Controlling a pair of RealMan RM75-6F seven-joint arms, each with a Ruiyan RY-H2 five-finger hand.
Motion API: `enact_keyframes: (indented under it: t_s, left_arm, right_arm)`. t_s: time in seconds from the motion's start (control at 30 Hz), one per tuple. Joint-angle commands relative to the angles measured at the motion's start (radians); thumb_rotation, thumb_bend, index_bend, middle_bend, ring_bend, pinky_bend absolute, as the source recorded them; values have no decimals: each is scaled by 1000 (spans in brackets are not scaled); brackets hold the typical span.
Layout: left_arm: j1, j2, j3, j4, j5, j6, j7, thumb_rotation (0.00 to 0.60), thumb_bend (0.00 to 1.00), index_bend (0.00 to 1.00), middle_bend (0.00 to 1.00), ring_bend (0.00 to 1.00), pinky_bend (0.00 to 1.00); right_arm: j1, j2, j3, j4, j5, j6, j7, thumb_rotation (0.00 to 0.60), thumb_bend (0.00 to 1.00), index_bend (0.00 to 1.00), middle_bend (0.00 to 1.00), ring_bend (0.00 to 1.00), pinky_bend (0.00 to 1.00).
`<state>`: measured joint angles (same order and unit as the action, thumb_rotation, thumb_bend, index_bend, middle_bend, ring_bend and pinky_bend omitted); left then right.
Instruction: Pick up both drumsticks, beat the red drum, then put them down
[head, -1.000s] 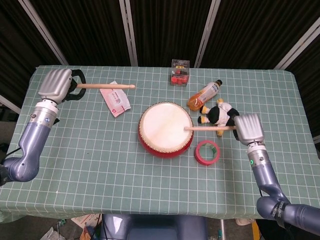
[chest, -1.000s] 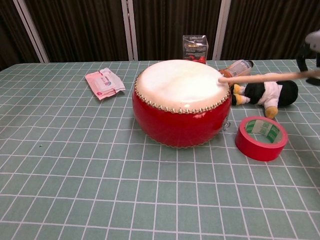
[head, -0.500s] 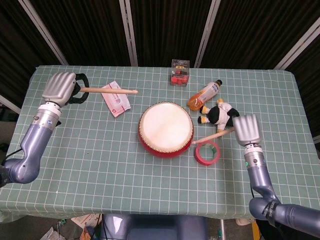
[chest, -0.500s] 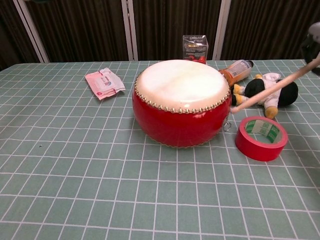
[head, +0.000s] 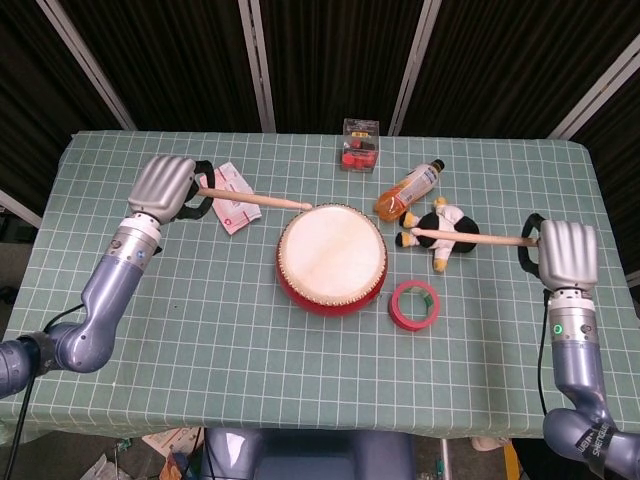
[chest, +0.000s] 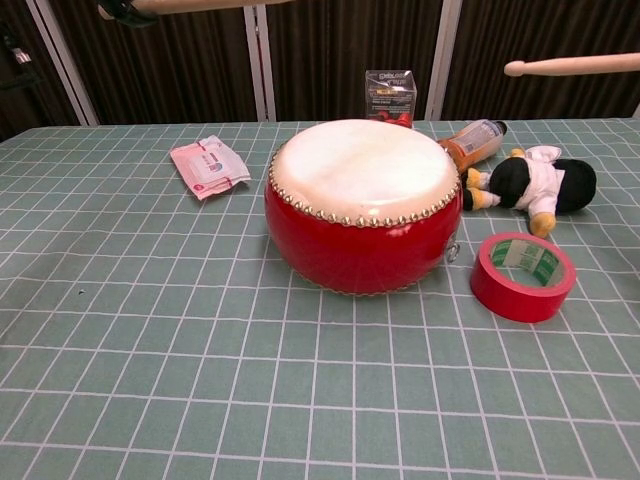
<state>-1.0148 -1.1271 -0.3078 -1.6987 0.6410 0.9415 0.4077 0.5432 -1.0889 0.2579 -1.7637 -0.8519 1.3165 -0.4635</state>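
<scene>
My left robot hand (head: 165, 186) and right robot hand (head: 566, 251) each grip a drumstick (head: 255, 199) (head: 465, 237) pointing inward above the red drum (head: 331, 259) between them.

Chest view crops both drumsticks (chest: 575, 66), small box (head: 360, 144) contents unreadable

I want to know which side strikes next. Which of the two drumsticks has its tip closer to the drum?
The drumstick in the left robot hand: its tip is in the air above the drum rim, while the other drumstick ends over the plush toy.
</scene>
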Motion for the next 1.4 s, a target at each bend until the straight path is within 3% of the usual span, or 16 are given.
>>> enact_keyframes:
  t_s: [0.03, 0.37, 0.47, 0.53, 0.6, 0.67, 0.77, 0.87, 1.0, 1.2, 1.4]
  left_arm:
    - [-38, -47, 8, 1, -42, 18, 50, 600, 557, 753, 1000, 1000, 1000]
    - [-163, -197, -14, 90, -151, 34, 163, 600, 557, 753, 1000, 1000, 1000]
    - [-215, -244, 11, 154, -223, 6, 246, 600, 558, 756, 1000, 1000, 1000]
    - [-265, -267, 85, 204, -320, -40, 384, 600, 559, 759, 1000, 1000, 1000]
    - [-350, -286, 209, 244, -513, -77, 621, 600, 559, 762, 1000, 1000, 1000]
    - [-417, -317, 286, 265, -677, -67, 790, 600, 559, 763, 1000, 1000, 1000]
    - [-471, -357, 300, 290, -878, -49, 903, 600, 559, 763, 1000, 1000, 1000]
    - [-492, -356, 262, 306, -963, -37, 920, 600, 559, 763, 1000, 1000, 1000]
    - [-464, -292, 186, 261, -885, -39, 815, 600, 559, 763, 1000, 1000, 1000]
    - [-362, -157, 64, 95, -674, 3, 556, 600, 559, 760, 1000, 1000, 1000]
    - [-212, -33, 37, -112, -451, 56, 342, 600, 558, 758, 1000, 1000, 1000]
  right_arm:
    - [-23, 30, 13, -3, -9, -21, 49, 600, 599, 1000, 1000, 1000, 989]
    - [-40, 66, 37, 3, 2, -73, 144, 600, 599, 1000, 1000, 1000, 989]
    - [-41, 71, 41, 12, 14, -93, 162, 600, 599, 1000, 1000, 1000, 989]
    - [-40, 72, 43, 20, 25, -109, 173, 600, 599, 1000, 1000, 1000, 989]
    - [-41, 76, 46, 27, 36, -123, 184, 600, 599, 1000, 1000, 1000, 989]
    - [-41, 79, 49, 32, 41, -130, 191, 600, 599, 1000, 1000, 1000, 989]
    - [-44, 85, 51, 32, 43, -137, 199, 600, 599, 1000, 1000, 1000, 989]
    - [-47, 90, 48, 30, 41, -138, 200, 600, 599, 1000, 1000, 1000, 989]
    - [-49, 90, 45, 26, 38, -132, 192, 600, 599, 1000, 1000, 1000, 989]
    - [-57, 91, 38, 10, 22, -111, 182, 600, 599, 1000, 1000, 1000, 989]
    - [-91, 108, 18, -14, -26, -85, 206, 600, 599, 1000, 1000, 1000, 989]
